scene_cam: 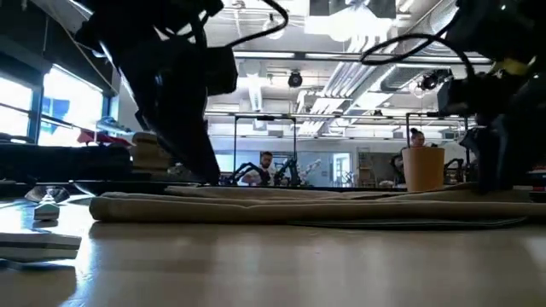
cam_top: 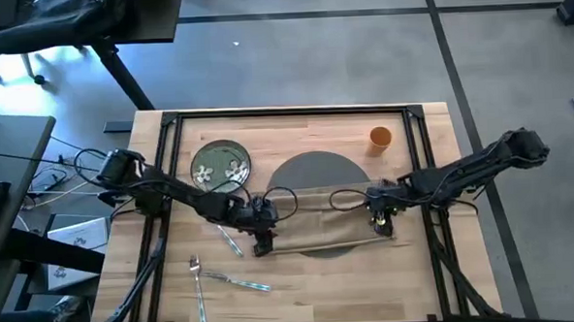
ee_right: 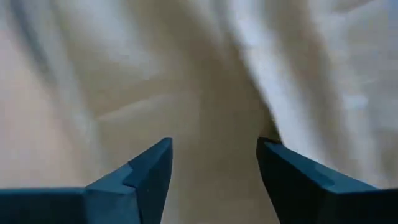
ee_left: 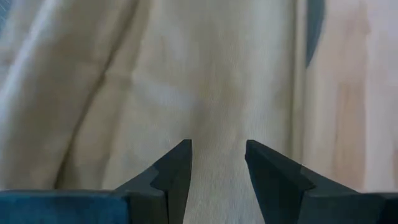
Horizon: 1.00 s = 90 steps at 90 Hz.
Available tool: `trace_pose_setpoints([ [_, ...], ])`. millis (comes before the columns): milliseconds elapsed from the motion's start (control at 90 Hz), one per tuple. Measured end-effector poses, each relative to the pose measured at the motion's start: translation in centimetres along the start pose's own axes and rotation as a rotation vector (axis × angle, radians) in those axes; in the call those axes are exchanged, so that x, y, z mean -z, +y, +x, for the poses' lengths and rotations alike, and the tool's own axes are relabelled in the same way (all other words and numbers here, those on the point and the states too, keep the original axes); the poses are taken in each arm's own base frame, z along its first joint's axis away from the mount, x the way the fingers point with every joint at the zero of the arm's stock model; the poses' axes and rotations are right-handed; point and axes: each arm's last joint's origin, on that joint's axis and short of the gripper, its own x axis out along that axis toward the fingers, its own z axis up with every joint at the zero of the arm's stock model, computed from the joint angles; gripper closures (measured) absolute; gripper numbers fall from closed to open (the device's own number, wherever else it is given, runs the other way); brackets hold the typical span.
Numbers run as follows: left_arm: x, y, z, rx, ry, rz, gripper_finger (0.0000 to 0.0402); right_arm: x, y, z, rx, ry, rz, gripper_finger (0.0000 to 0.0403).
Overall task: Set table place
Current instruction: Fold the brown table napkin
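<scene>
A beige cloth napkin lies lengthwise, in loose folds, across the near part of the round grey mat on the wooden table. My left gripper stands open over the napkin's left end, pointing down; its wrist view shows the cloth between the fingers. My right gripper stands open over the right end, with cloth under it. The green floral plate sits left of the mat, the orange cup at its far right. Cutlery lies near the front left. My left gripper points down at the napkin's left end, its fingers apart with cloth between them; I cannot tell whether the fingertips touch it. My right gripper points down at the napkin's right end in the same way; whether it touches, I cannot tell.
A black rail frame runs around the table top. One piece of cutlery lies just left of my left gripper. A dark desk with cables and a chair stand beyond the table's left edge. In the low view the cup stands behind the napkin.
</scene>
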Motion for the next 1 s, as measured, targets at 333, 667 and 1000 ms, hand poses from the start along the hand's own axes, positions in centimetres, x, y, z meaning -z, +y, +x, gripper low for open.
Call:
trace_pose_setpoints([
  [333, 0.2, 0.0, -0.1, 0.012, 0.030, -0.020, 0.0267, -2.8, -2.8, -3.0, 0.358, -0.076, 0.062, 0.0199],
  [667, -2.0, -0.3, -3.2, -0.002, -0.047, -0.012, 0.0267, -2.8, -1.7, -2.9, -0.026, 0.032, -0.021, 0.0199],
  [1000, -2.9, 0.1, -3.2, -0.046, -0.129, 0.007, 0.0267, -2.8, -2.1, 0.4, 0.119, -0.064, -0.003, 0.0199],
])
